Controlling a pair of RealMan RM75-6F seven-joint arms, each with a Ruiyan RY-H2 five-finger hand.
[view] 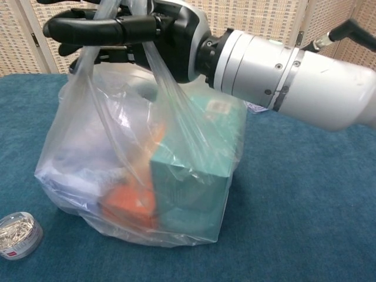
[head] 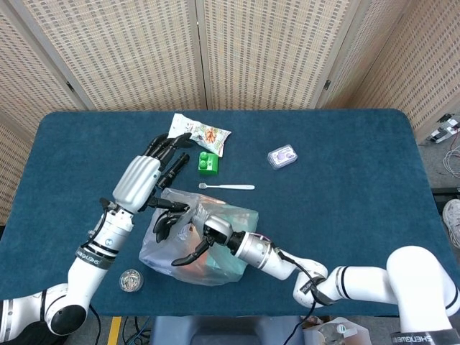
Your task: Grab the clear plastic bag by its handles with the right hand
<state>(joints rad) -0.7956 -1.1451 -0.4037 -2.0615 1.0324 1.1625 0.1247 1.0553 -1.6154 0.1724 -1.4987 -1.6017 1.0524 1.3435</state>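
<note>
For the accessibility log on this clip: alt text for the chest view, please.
The right hand holds the clear plastic bag by its handles; the bag rests on the blue table, with a teal box and something orange inside. A small round tin sits at lower left.
</note>
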